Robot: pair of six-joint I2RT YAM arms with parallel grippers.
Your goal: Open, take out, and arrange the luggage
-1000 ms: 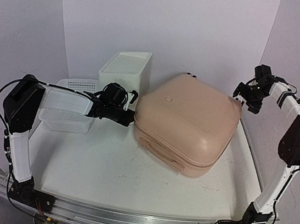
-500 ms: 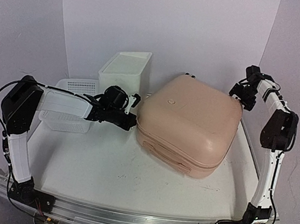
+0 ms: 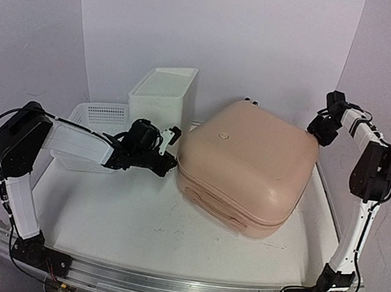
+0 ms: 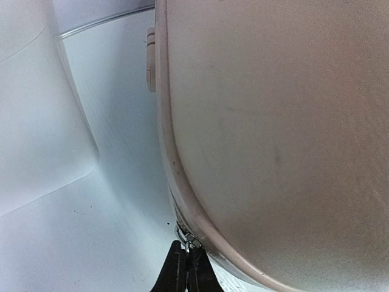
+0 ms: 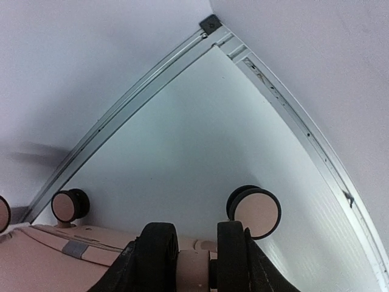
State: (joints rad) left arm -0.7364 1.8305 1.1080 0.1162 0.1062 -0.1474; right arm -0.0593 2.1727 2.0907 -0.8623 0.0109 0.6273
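Observation:
The luggage [image 3: 247,164], a peach-pink hard-shell suitcase, lies flat on the white table, right of centre. My left gripper [image 3: 171,159] is at the suitcase's left side, shut on the metal zipper pull [image 4: 189,241] at the seam; the shell [image 4: 273,121] fills the left wrist view. My right gripper [image 3: 318,128] is at the back right corner. Its two black fingers [image 5: 157,252] close on a pink caster mount [image 5: 193,267]. One black-and-pink wheel [image 5: 258,213] sits just right of them, another [image 5: 68,205] farther left.
A white plastic drawer box [image 3: 163,91] stands at the back, left of the suitcase. A white mesh basket [image 3: 98,115] lies beside it under my left arm. White walls close the back and sides. A metal rail [image 5: 292,103] runs along the table's right edge.
The right gripper's jaws have narrowed from wide open onto the caster mount and the gripper has moved down a little. The left gripper has slid a little toward the front along the seam.

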